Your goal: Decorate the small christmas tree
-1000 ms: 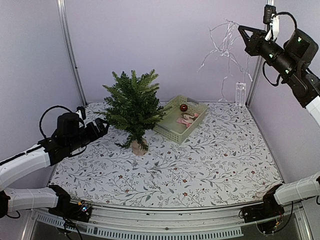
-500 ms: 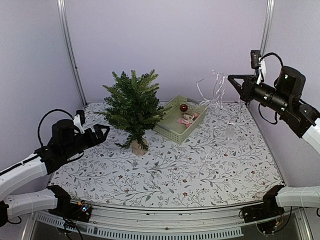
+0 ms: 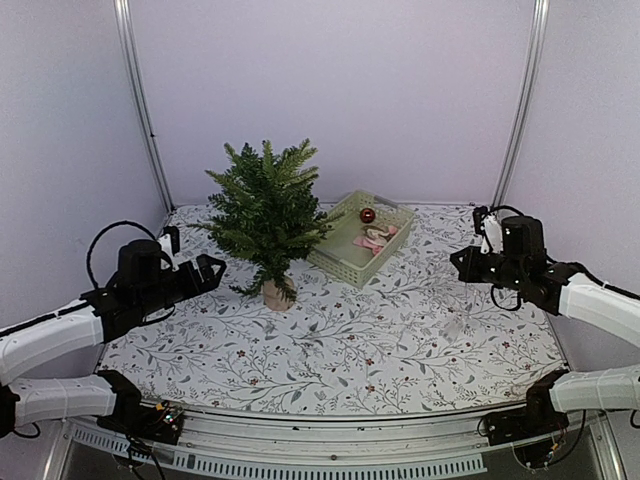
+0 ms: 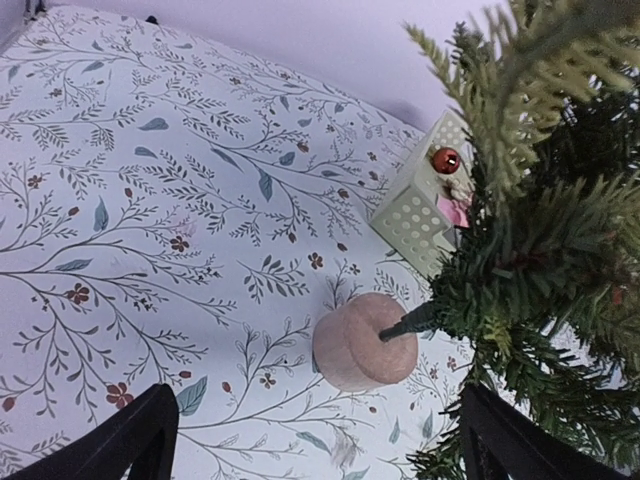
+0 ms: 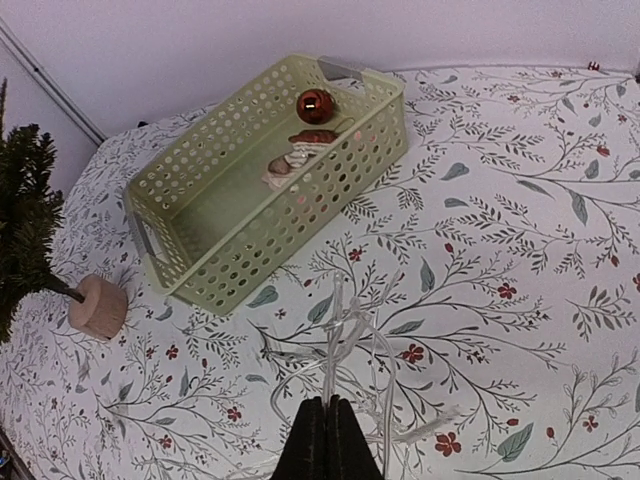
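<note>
The small christmas tree (image 3: 268, 212) stands upright on its tan base (image 3: 276, 294) at the left middle of the table. My left gripper (image 3: 210, 268) is open and empty, just left of the trunk. In the left wrist view the base (image 4: 362, 342) lies between the spread fingers (image 4: 140, 440), with branches (image 4: 540, 230) at the right. My right gripper (image 3: 455, 263) hangs low over the table's right side. In the right wrist view it (image 5: 328, 425) is shut on a clear-wire light string (image 5: 350, 335) that trails onto the cloth.
A pale green perforated basket (image 3: 345, 262) sits right of the tree and holds a red ball (image 3: 367, 215) and pink and tan ornaments (image 3: 375, 238). It shows in the right wrist view (image 5: 290, 225) with the ball (image 5: 315, 105). The cloth has a leaf print.
My right arm has swung down from high above the table's right side to low over it, bringing the light string with it. My left gripper has edged towards the tree.
</note>
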### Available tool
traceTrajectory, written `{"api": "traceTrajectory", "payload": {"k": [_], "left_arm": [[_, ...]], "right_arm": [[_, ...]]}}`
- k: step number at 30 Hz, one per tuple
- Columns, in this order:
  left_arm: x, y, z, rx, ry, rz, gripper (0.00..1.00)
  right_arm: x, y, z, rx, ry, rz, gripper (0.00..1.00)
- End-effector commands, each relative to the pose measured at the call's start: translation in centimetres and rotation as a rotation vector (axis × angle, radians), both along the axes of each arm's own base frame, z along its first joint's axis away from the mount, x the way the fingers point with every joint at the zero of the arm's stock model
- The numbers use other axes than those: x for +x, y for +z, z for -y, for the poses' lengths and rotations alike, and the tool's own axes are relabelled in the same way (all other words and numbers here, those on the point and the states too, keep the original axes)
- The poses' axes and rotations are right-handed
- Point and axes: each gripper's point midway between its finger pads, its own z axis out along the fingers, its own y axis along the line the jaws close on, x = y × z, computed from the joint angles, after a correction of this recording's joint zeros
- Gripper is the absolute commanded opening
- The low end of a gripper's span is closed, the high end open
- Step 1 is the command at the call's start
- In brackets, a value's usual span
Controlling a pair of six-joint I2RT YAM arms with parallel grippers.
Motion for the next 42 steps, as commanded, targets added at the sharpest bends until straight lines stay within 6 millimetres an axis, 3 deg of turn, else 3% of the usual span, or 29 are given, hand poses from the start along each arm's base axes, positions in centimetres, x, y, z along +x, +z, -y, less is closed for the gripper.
{"api": "traceTrajectory", "payload": {"k": [1,4,8,11,13,15,18,22,27,33,37,42], "left_arm": [[0.4,0.2,0.2,0.015,0.002,0.011,1.0],[0.7,-0.2,0.3,0.018,0.002,-0.01,0.99],[1.1,-0.7,0.3,0.013,0.003,-0.031,0.99],[1.4,-1.1,0.4,-0.006,-0.003,-0.049,0.99],[1.7,-1.2,0.4,-0.024,-0.009,-0.058,0.99],[1.8,-1.4,0.4,-0.039,-0.013,-0.063,0.99],[2.0,-1.6,0.3,-0.073,-0.024,-0.072,0.99],[2.1,-1.9,0.0,-0.089,-0.024,-0.075,0.99],[2.2,-2.2,0.3,-0.094,-0.042,-0.078,0.99],[2.2,-2.5,1.5,-0.103,-0.102,-0.089,0.97],[2.0,-2.5,1.8,-0.108,-0.119,-0.092,0.96],[2.1,-2.5,1.7,-0.108,-0.114,-0.094,0.95]], "right_arm": [[1.1,-2.8,1.2,0.042,-0.066,-0.039,0.0],[0.9,-4.7,1.3,0.048,-0.071,-0.086,0.07],[1.2,-5.4,1.7,0.027,-0.085,-0.102,0.34],[1.9,-4.4,2.1,-0.007,-0.101,-0.08,0.71],[2.8,-2.8,2.1,-0.026,-0.1,-0.041,0.83],[3.7,-0.8,1.4,-0.031,-0.067,0.004,0.89],[5.0,1.3,-0.6,-0.025,0.027,0.048,0.91],[5.8,3.9,-4.8,-0.004,0.187,0.117,0.89],[5.2,5.7,-12.9,-0.03,0.407,0.19,0.84],[6.8,2.7,-19.6,-0.122,0.553,0.177,0.74],[8.0,0.4,-22.3,-0.167,0.625,0.165,0.72],[9.1,-4.5,-24.3,-0.2,0.673,0.079,0.68]]}}
